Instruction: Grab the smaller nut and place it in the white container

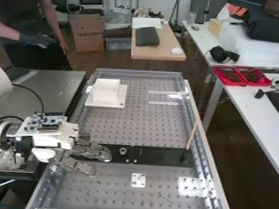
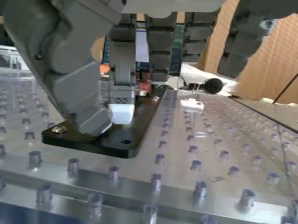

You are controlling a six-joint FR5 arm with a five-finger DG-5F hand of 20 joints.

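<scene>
You had the robot hand point(image 1: 63, 139) spread low over the black bar point(image 1: 157, 156), near the bearing point(image 1: 123, 151), likely to straddle your target.

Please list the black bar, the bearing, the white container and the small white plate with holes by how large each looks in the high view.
Black bar
White container
Small white plate with holes
Bearing
</scene>
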